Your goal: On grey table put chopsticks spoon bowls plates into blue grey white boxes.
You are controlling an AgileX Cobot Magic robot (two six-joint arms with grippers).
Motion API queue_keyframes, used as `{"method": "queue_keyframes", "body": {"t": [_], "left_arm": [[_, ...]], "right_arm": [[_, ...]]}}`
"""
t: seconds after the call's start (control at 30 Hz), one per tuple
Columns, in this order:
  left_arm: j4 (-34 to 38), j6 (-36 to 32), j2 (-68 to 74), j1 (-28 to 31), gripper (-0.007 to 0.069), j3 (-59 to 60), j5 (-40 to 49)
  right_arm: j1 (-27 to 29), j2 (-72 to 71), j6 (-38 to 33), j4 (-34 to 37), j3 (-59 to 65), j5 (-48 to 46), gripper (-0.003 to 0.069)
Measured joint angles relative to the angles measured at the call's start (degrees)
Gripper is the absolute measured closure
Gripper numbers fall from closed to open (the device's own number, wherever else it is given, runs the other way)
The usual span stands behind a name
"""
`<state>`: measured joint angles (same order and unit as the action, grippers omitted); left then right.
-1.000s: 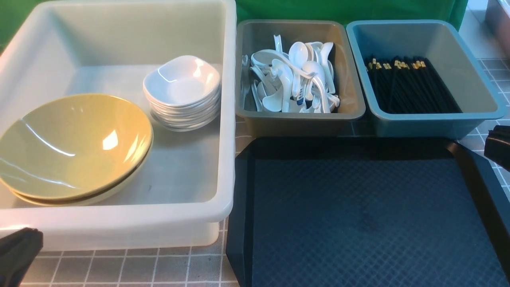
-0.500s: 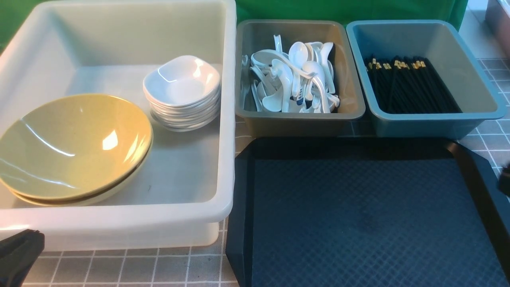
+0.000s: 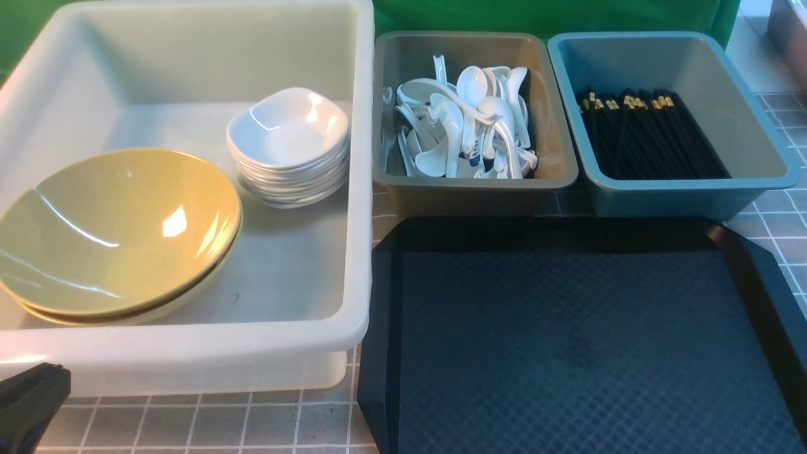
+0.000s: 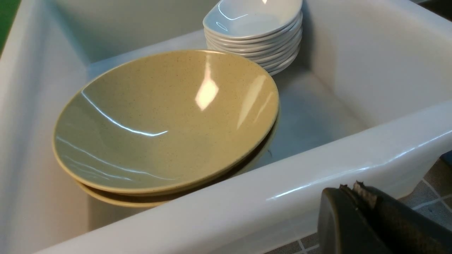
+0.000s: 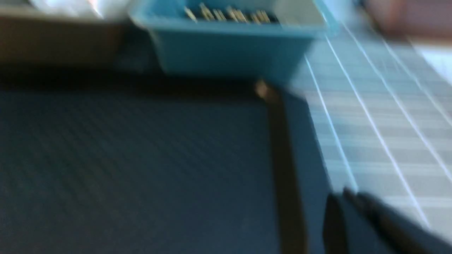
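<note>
Grey surface (image 3: 208,422) with its pale grid showed only in strips around the containers, much of it covered. Behind everything hung a green backdrop (image 3: 542,16), cut off by the top edge of the front view.

Olive-yellow bowls (image 3: 116,233) lay nested in the white box (image 3: 189,362), toward its near left; only the top bowl showed in full, with the rim of another beneath it. A stack of white plates (image 3: 290,145) stood farther back in the same box, apart from the bowls; how many there were could not be told. The box's left and back walls ran out of frame.

Just beside it, the grey box (image 3: 473,189) held a jumble of white spoons (image 3: 466,123), overlapping so that single ones were hard to separate. Next to that, the teal-blue box (image 3: 681,195) held black chopsticks (image 3: 649,135) lying side by side, gold bands toward the back.

A dark textured tray (image 3: 567,340) lay in front of the two smaller boxes, its near and right edges cropped.

The left end effector (image 4: 353,188) sat outside the white box's near wall, its jaws pressed together on nothing; in the front view only a dark corner of it showed at the lower left. The right end effector (image 5: 348,194) appeared only in its own heavily blurred wrist view, over the tray's edge well above the surface, closed and empty.
</note>
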<state>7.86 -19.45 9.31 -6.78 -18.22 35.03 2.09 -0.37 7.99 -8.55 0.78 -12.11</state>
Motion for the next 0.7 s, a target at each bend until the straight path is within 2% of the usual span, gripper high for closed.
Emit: {"method": "queue_keyframes", "body": {"t": [0.17, 0.7], "left_arm": [[0.1, 0.0, 0.0, 0.0, 0.0635, 0.1, -0.1], [0.1, 0.0, 0.0, 0.0, 0.0635, 0.1, -0.1]], "right_arm": [[0.2, -0.2, -0.3, 0.0, -0.4, -2.8, 0.066], [0.2, -0.2, -0.3, 0.0, -0.4, -3.0, 0.066]]}}
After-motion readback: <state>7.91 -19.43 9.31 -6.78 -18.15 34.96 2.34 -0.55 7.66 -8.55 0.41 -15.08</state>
